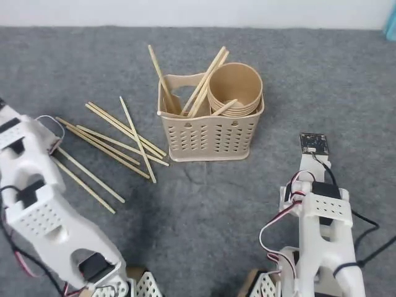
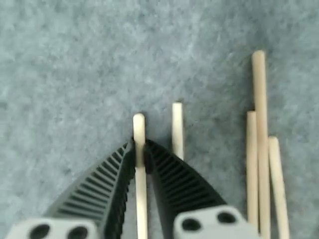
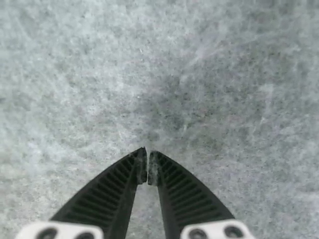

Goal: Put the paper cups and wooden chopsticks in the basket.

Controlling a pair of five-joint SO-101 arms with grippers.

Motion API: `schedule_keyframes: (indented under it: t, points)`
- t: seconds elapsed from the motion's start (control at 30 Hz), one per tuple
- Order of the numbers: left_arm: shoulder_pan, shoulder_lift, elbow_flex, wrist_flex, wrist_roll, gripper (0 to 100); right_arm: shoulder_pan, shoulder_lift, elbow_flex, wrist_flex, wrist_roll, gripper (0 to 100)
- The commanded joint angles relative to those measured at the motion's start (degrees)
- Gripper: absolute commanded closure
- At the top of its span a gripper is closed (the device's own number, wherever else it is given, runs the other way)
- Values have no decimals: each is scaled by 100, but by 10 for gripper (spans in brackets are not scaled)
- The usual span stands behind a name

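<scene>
Left gripper [image 2: 139, 149] clenched on one wooden chopstick [image 2: 139, 124] close to its end, the tip projecting just past the fingertips. A second chopstick [image 2: 177, 124] lies just beside one finger's outer face, and three further chopsticks [image 2: 258, 99] lie well off to that same side. The basket [image 1: 210, 139], already holding the stacked paper cups [image 1: 235, 86], stands well apart from this claw. Judged best practice: rise straight up so the neighbouring stick is not dragged, then tip the held stick upright before lowering it beside the cups. Right gripper [image 3: 147, 160] is pressed together on nothing, over bare carpet [image 3: 159, 59]. Unclear: the held stick's far length is cut off, and it cannot be told whether it touches the carpet.
</scene>
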Motion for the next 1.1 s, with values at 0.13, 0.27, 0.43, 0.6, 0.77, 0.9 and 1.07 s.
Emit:
schedule_keyframes:
  t: [0.13, 0.27, 0.43, 0.6, 0.77, 0.9, 1.07]
  points:
    - [-79, -1424, -488, 1301, 53, 988, -48, -198, -53, -84, 88, 968]
    - [-62, -2681, -444, 1952, 53, 988, -48, -198, -53, -84, 264, 969]
    - [-44, -4202, -180, 2497, 53, 988, -48, -180, -53, -75, 325, 971]
    - [-35, -5978, 1147, 2224, 35, 988, -40, -145, -53, -66, 316, 972]
    - [220, -8070, 2809, 949, 26, 988, -13, -145, -53, -57, 316, 972]
    - [993, -9714, 3943, -132, 26, 988, -13, -145, -35, -57, 316, 972]
    - [2251, -11473, 5015, -1837, 35, 988, -13, -180, -35, 48, 316, 972]
